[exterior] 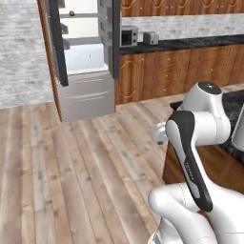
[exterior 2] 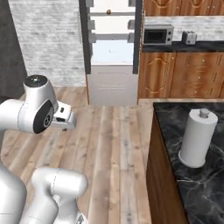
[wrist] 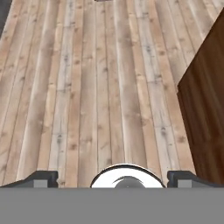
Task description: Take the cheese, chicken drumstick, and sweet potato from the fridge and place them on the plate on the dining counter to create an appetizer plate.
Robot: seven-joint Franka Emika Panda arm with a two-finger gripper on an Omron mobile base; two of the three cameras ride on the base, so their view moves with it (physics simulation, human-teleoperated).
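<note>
So the gripper hangs wide open over plank floor, fridge open across the room, black marble tabltop beside.

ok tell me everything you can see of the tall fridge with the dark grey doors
The tall fridge with dark grey doors stands open against the far wall, beside the wooden cabinets. Both doors are swung outward, showing grey bins on their inner faces. Inside are pale shelves and a bright white interior, with one small brown round item on an upper shelf. Below sit grey drawer fronts reaching the wooden plank floor.
</note>
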